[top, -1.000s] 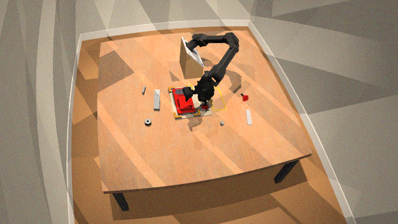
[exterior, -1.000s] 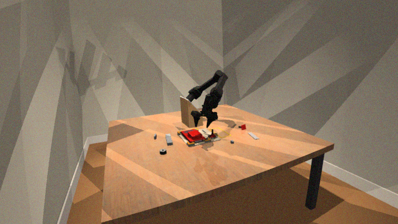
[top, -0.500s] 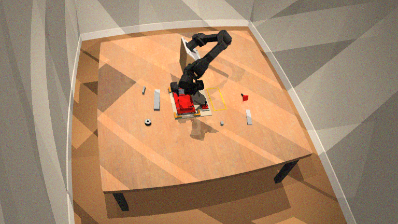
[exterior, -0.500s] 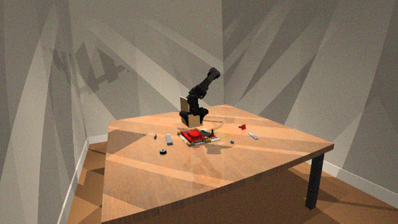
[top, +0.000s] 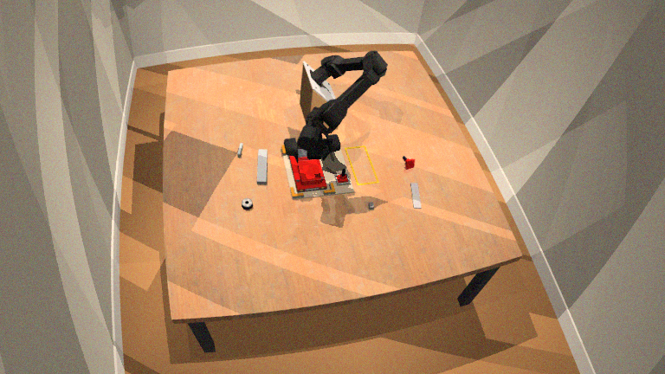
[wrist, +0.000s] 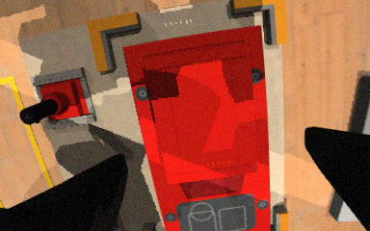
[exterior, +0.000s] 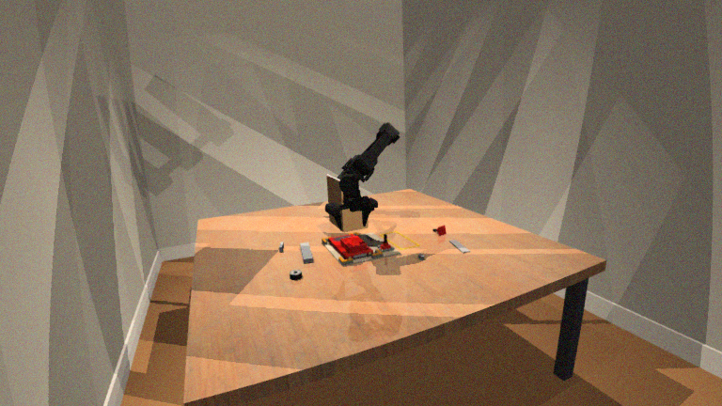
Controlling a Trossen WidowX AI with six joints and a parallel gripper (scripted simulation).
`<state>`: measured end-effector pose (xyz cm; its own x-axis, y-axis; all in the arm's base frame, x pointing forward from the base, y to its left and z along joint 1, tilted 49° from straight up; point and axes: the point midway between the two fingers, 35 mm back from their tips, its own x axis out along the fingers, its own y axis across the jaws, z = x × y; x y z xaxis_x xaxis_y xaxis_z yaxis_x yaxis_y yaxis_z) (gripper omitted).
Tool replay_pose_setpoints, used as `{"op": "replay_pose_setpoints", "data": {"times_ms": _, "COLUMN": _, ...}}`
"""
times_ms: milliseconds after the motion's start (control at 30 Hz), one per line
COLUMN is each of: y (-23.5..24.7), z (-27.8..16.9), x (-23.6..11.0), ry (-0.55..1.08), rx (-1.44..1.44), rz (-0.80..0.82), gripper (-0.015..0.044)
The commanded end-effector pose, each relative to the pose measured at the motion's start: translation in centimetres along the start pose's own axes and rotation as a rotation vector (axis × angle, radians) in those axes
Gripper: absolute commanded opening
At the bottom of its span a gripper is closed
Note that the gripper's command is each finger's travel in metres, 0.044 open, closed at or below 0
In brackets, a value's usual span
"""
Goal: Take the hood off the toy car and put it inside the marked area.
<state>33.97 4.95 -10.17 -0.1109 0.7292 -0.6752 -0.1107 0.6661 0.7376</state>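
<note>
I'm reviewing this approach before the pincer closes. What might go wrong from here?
1. The open black pincer straddles the whole red toy car, so closing may grab the body instead of only the hood.
2. A small red block with a black knob sits between the car and the yellow-outlined marked area; carrying the hood low could knock it.

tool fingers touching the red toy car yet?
Apart. In the wrist view the tool is open, its black fingers either side of the red toy car, with grey base plate and wood showing between each finger and the car.
</note>
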Motion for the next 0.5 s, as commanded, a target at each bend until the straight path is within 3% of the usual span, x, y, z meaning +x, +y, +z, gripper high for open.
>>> {"op": "replay_pose_setpoints", "data": {"times_ms": 0, "y": 0.07, "z": -0.17, "x": 0.60, "ry": 0.006, "rx": 0.006, "rz": 0.008, "gripper": 0.0440}}
{"op": "replay_pose_setpoints", "data": {"times_ms": 467, "y": 0.08, "z": -0.13, "x": 1.46, "ry": 0.006, "rx": 0.006, "rz": 0.008, "gripper": 0.0440}}
